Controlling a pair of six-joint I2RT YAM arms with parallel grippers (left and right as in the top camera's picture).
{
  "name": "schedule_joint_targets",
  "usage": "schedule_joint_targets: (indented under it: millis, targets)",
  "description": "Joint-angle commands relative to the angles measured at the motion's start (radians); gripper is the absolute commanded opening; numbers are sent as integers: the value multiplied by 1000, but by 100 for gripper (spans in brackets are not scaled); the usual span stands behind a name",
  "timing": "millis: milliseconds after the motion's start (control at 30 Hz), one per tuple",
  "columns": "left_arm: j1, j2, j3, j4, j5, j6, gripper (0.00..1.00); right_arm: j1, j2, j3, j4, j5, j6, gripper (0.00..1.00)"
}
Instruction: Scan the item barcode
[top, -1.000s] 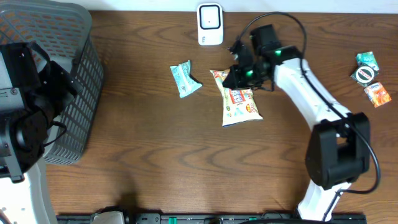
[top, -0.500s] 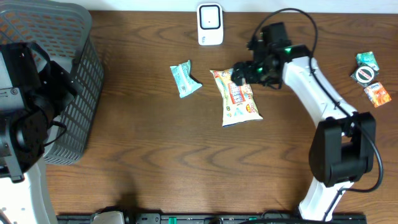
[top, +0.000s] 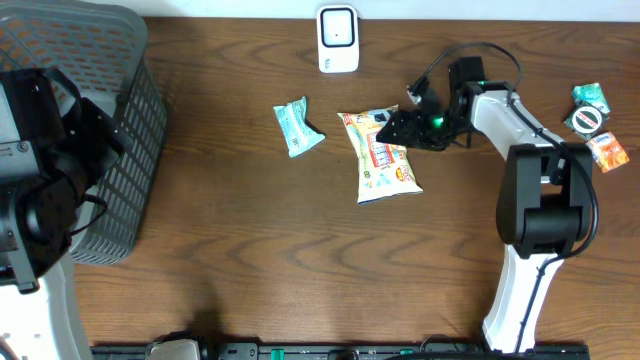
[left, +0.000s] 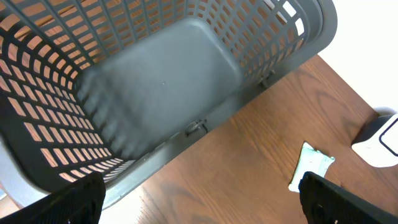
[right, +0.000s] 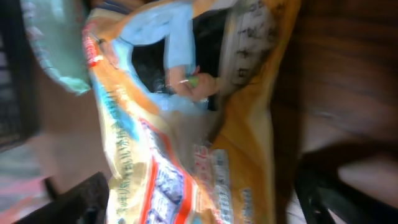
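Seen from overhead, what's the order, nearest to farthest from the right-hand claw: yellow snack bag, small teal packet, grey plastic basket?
1. Nearest: yellow snack bag, just beside the right gripper.
2. Next: small teal packet, further left.
3. Farthest: grey plastic basket, at the far left.

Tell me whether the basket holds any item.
No, the left wrist view shows the basket floor bare.

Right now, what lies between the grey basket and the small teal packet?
Only bare wooden table between basket and teal packet, shown in the overhead view.
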Motion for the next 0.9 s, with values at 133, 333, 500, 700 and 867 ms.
schedule_joint_targets:
  millis: [133,333,500,700,867]
  targets:
    - [5,1,7,-3,-2,-9,98,57,128,-17,-17,-38,-40,62]
    - [5,1,7,-3,-2,-9,98,105,145,-15,16,-68,-28,1]
    - [5,1,7,-2,-3,-9,98,82,109,-14,93,-396,-28,1]
    - [5,1,7,-3,-2,-9,98,10,-10,-14,134,-447,18,1]
    - [5,1,7,-3,-3,-9,98,6,-187,-14,58,-68,50,1]
